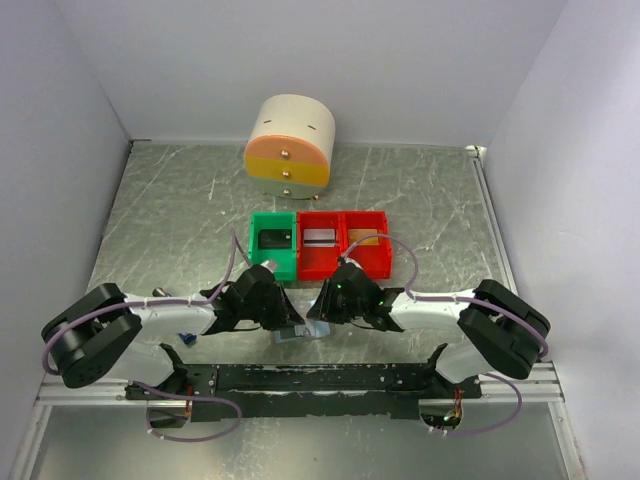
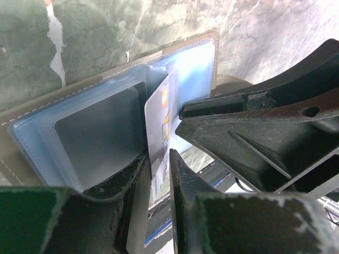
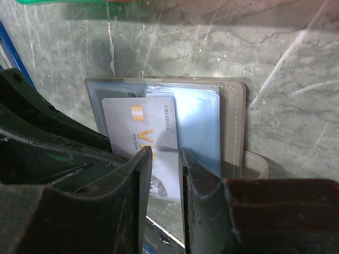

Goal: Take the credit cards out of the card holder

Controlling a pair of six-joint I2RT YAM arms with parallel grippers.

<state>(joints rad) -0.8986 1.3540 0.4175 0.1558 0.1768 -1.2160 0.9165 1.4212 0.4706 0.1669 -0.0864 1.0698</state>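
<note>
The grey-brown card holder (image 1: 300, 333) lies open on the table between my two grippers. Its pale blue pockets show in the left wrist view (image 2: 90, 132) and the right wrist view (image 3: 233, 127). A silvery credit card (image 2: 161, 114) with gold lettering (image 3: 135, 127) sticks partly out of a pocket, tilted up. My left gripper (image 2: 160, 156) (image 1: 288, 322) is closing on that card's near end. My right gripper (image 3: 167, 151) (image 1: 323, 312) has its jaws narrowly apart with the card showing between them. Its fingertips (image 2: 185, 114) rest at the holder's middle, at the card.
A green bin (image 1: 273, 243) and a red two-part bin (image 1: 343, 243) stand just beyond the grippers, and the red one holds a silvery and a gold card. A round cream drawer unit (image 1: 290, 145) stands at the back. A blue-and-black stick (image 1: 187, 338) lies by the left arm.
</note>
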